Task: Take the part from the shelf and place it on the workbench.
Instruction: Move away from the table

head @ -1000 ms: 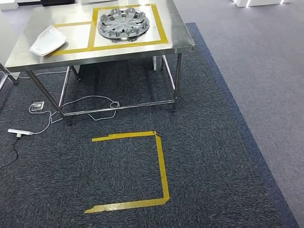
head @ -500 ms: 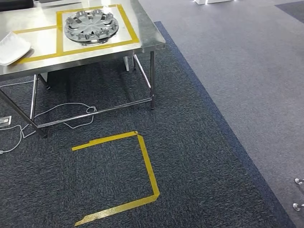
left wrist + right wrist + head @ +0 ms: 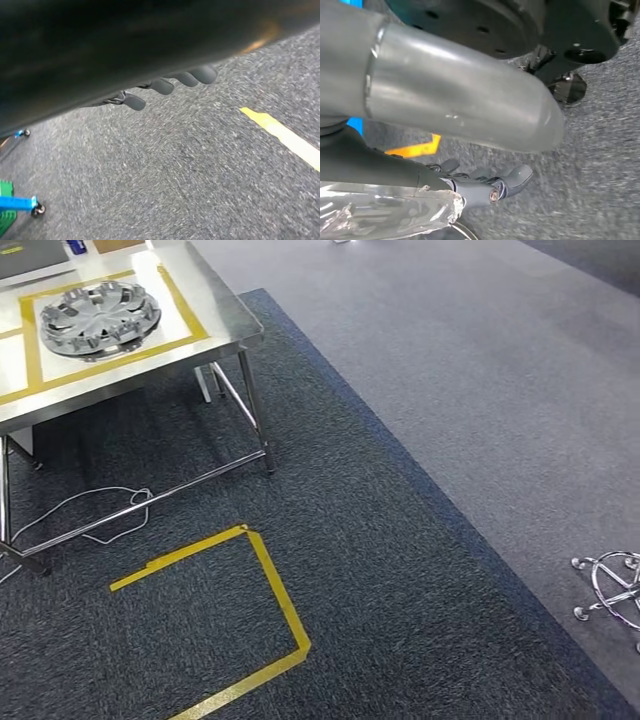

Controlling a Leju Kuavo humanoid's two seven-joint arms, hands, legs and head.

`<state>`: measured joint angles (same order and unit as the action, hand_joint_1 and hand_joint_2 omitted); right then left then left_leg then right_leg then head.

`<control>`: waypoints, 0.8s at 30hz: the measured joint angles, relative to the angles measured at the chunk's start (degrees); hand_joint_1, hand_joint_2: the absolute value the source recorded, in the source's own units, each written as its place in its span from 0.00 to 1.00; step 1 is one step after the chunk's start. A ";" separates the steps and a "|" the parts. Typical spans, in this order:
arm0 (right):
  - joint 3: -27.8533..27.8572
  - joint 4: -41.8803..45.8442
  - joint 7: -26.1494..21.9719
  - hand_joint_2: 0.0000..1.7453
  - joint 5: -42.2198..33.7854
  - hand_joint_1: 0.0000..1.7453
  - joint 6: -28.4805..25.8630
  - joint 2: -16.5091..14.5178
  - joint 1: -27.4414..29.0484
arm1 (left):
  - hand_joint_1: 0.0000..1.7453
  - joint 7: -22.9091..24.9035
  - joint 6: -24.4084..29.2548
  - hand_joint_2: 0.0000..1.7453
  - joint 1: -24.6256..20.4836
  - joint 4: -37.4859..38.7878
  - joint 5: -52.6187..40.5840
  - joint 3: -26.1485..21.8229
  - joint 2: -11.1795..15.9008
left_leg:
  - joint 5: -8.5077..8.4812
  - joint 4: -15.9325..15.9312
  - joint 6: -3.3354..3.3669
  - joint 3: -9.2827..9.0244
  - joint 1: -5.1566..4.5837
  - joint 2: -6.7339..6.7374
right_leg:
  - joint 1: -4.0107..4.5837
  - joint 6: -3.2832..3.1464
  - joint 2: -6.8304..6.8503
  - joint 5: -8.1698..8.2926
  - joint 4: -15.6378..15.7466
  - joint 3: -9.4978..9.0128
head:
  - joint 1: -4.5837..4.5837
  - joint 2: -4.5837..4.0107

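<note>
Left hand (image 3: pixel 170 85) hangs at the robot's side over the dark carpet (image 3: pixel 181 170), fingers loose and apart, nothing in them. Right hand (image 3: pixel 490 187) also hangs low, fingers stretched out, released, no part in its grasp.

Out from there: a yellow tape square (image 3: pixel 279 595) on the carpet, near and left of centre. The steel workbench (image 3: pixel 219 325) is far left. A silver wheel cover (image 3: pixel 100 315) lies flat on it, inside a yellow tape frame (image 3: pixel 185 310). A loose cable (image 3: pixel 113 510) runs under the bench. A chrome caster base (image 3: pixel 615 590) sits at the right edge, on the lighter grey floor.

Change: the whole head view has swung over the last second. The bench went from the middle to the far left, a white tray on it passed out of frame, and the caster base came in at the right. That is the camera moving, not the things: the robot is turning right, away from the bench.

Meaning, as a judgement: both hands are empty, so it is likely heading off to fetch a part. I cannot tell where the shelf stands, nor whether the wheel cover on the bench is the task's part.
</note>
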<state>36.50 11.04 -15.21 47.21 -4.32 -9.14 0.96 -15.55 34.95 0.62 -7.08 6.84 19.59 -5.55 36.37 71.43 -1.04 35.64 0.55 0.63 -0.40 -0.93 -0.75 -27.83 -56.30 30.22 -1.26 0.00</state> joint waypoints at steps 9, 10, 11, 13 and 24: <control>0.01 -0.17 -0.03 0.00 -0.20 0.00 0.19 -0.37 0.07 | 0.00 -0.62 0.10 0.00 -0.20 0.23 0.02 0.08 0.37 | -8.55 -14.88 1.75 -6.12 -0.23 -4.06 | 0.08 1.50 -5.89 0.42 -0.44 1.11 | 0.00 0.00; 0.00 -0.20 -0.03 0.00 -0.21 0.00 0.19 -0.39 0.19 | 0.00 -0.67 0.12 0.00 -0.26 0.23 0.02 0.09 0.36 | -8.78 -15.18 2.05 -6.16 -0.22 -3.47 | -0.02 1.78 -5.34 0.20 -0.74 1.54 | -0.01 0.00; 0.00 -0.21 -0.03 0.00 -0.21 0.00 0.21 -0.39 0.26 | 0.00 -0.70 0.14 0.00 -0.28 0.23 0.02 0.11 0.36 | -9.02 -15.48 2.34 -6.17 -0.15 -2.83 | -0.05 2.00 -4.22 -0.62 -1.82 2.28 | -0.15 0.00; 0.00 -0.22 -0.07 0.00 -0.22 0.00 0.31 -0.39 0.10 | 0.00 -0.75 0.19 0.00 -0.18 0.24 0.02 0.18 0.36 | -9.25 -15.79 2.68 -6.12 -0.12 -1.29 | -0.10 2.37 -1.31 -4.05 -7.41 5.10 | -0.48 0.00; 0.01 -0.30 -0.41 0.00 -0.23 0.00 0.53 -0.62 0.08 | 0.00 -0.76 0.29 0.00 -0.21 0.36 0.02 0.38 0.96 | -8.23 -15.13 0.76 -6.61 -0.59 5.76 | -0.21 2.02 3.87 -0.66 -0.88 1.01 | -0.32 0.00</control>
<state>36.51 10.74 -15.62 46.98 -3.79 -9.75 1.04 -16.31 35.24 0.41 -6.72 6.86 19.98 -4.59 28.14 56.30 -0.28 29.03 -0.04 6.39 -0.61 1.09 3.12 -28.49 -57.17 31.23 -1.58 0.00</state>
